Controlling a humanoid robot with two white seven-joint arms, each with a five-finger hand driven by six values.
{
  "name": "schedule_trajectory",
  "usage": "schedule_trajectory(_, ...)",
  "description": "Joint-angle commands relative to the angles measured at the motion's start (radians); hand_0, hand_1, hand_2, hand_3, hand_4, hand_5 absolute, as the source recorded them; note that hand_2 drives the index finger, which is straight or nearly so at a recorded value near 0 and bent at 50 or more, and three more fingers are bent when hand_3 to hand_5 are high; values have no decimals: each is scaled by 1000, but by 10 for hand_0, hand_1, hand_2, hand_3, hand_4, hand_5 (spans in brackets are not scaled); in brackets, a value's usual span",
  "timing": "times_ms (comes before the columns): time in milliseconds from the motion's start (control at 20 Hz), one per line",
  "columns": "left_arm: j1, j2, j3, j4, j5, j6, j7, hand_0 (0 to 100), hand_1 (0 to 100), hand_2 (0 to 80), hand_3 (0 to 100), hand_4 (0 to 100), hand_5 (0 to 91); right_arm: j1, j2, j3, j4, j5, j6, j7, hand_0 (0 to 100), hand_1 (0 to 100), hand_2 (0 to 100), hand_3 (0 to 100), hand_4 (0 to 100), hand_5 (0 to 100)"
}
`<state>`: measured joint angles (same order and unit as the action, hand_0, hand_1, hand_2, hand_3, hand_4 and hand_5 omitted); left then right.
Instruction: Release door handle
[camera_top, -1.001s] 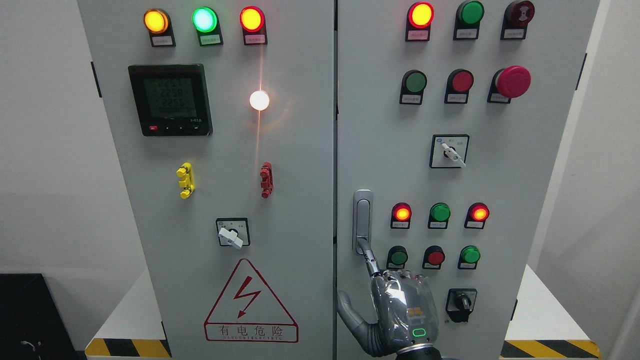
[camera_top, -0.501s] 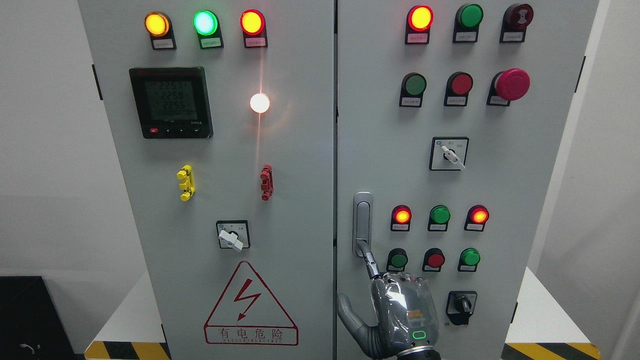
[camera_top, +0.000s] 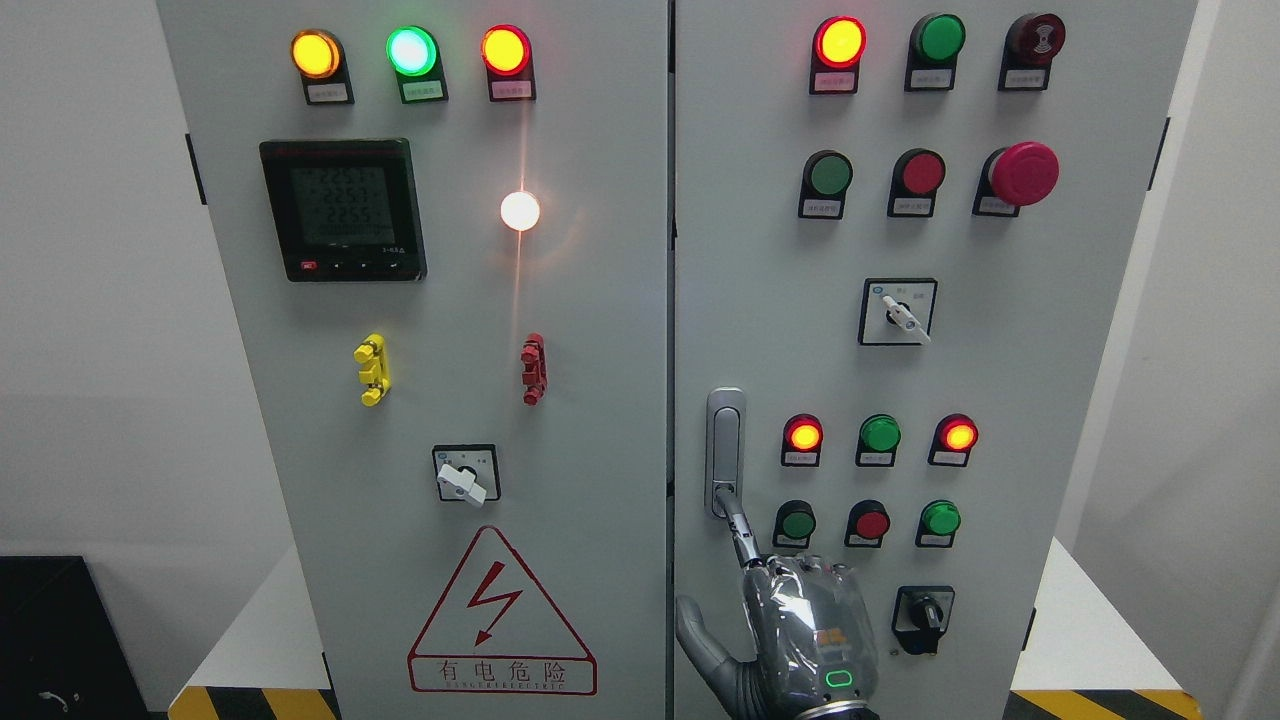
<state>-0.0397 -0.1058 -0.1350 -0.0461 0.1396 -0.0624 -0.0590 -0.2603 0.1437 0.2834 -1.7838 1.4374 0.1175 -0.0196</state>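
Head view showed you the right hand (camera_top: 790, 640) low on the right door, with 1 finger (camera_top: 738, 525) stretched up to the bottom end of the door handle (camera_top: 725, 452) and the thumb spread aside; it clamped on nothing. I judge the release was in hand: you still needed to press the finger in until the handle popped out. The green button (camera_top: 797, 522) and black selector (camera_top: 922, 612) sat near, so a sideways slip could press them
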Motion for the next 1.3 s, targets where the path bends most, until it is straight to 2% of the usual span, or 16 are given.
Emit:
schedule_trajectory(0,0,0,0,0,0,-1,-1,120,556,0,0,0,0,4,1,0,0,0,1,6,480,171,0,945,963,1000)
schedule_trajectory(250,0,0,0,0,0,-1,-1,120,556,0,0,0,0,7,1,0,0,0,1,9,484,169,0,954,970,1000)
schedule_trajectory(401,0,0,0,0,0,-1,-1,120,556,0,0,0,0,7,1,2,-2,0,-1,24,484,169,0,957,970,1000)
schedule_trajectory(1252,0,0,0,0,0,-1,-1,120,556,0,0,0,0,26,1,-1,-5,5,1,24,482,171,0,960,974,1000)
